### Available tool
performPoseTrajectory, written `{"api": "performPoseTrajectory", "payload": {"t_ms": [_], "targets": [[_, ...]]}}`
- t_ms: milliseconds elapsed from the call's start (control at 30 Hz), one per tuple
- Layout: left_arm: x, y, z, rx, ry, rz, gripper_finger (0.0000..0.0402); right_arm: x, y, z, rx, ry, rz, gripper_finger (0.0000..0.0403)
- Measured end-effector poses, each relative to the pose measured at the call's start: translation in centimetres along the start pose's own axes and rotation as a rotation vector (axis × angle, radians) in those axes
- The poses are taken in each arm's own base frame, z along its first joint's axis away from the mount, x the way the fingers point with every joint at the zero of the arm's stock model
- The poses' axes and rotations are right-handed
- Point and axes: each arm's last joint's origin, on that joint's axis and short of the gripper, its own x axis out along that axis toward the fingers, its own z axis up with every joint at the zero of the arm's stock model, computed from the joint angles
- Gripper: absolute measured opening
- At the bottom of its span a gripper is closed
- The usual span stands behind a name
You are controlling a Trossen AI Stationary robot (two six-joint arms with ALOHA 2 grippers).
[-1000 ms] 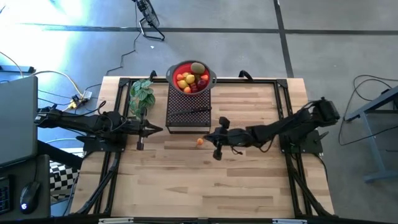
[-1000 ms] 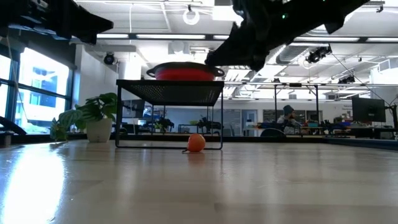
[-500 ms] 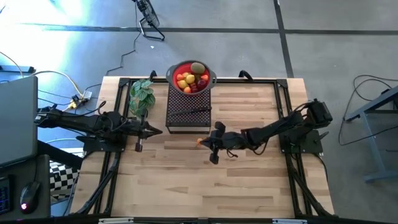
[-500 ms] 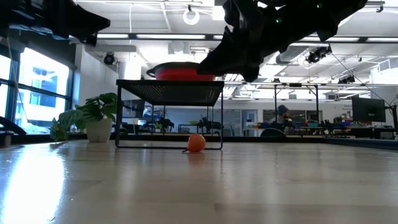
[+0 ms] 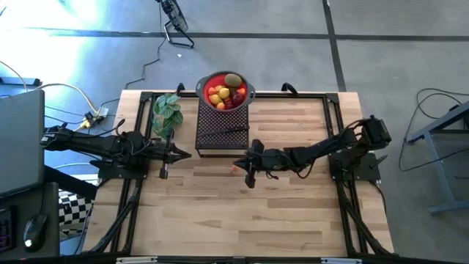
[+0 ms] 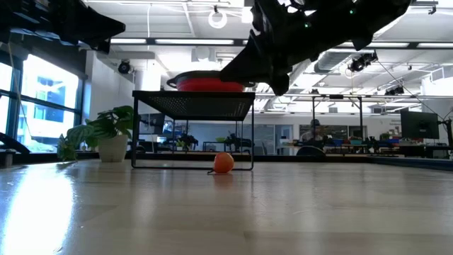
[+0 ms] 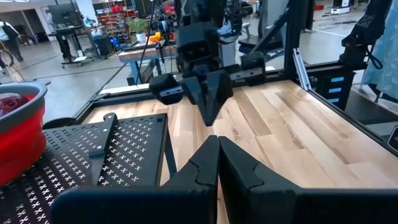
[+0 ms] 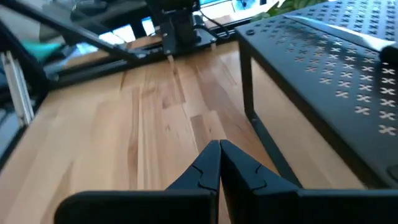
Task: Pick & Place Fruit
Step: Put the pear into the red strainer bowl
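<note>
Two dark arms reach over the wooden counter (image 5: 220, 213) in the high view. The left gripper (image 5: 187, 153) sits at about 9 o'clock from the middle of the counter, with its jaws closed on nothing. The right gripper (image 5: 236, 162) points toward 9 o'clock near the middle, and its jaws are closed too. A tiny bit of the small orange fruit (image 5: 234, 168) peeks out just under the tip of the right gripper. At 12 o'clock a red bowl (image 5: 207, 81) sits on the far end of a black rack (image 5: 220, 128). Many fruits (image 5: 226, 91) are piled in the bowl: yellow, orange, dark red and a brown one. A black-handled knife (image 5: 227, 132) lies on the rack. A green plant (image 5: 166, 110) stands at 9 o'clock from the rack.

One orange fruit (image 6: 223, 162) lies on the counter in the low view, just in front of the rack (image 6: 192, 105). The right gripper (image 6: 237, 69) hangs above it and does not touch it. The red bowl (image 6: 209, 81) shows on top of the rack. The plant (image 6: 106, 134) stands off toward 9 o'clock.

Both left fingers (image 7: 202, 168) are pressed together in the left wrist view. The right gripper (image 7: 210, 115) hangs farther off over the counter, beside the rack (image 7: 99, 152).

Both right fingers (image 8: 208, 165) are pressed together in the right wrist view, beside a leg of the rack (image 8: 311, 62). I cannot see the orange fruit there.
</note>
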Motion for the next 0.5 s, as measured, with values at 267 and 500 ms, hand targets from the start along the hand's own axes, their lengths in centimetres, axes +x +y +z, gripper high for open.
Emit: {"api": "performPoseTrajectory", "payload": {"t_ms": [267, 500], "targets": [[0.0, 0.0, -0.1, 0.0, 0.013, -0.002, 0.0003, -0.5, 3.8, 1.0, -0.235, 0.053, -0.161, 0.0002], [0.0, 0.0, -0.4, 0.002, 0.044, -0.006, 0.0003, -0.1, 4.7, 1.7, -0.317, 0.165, -0.224, 0.0002]]}}
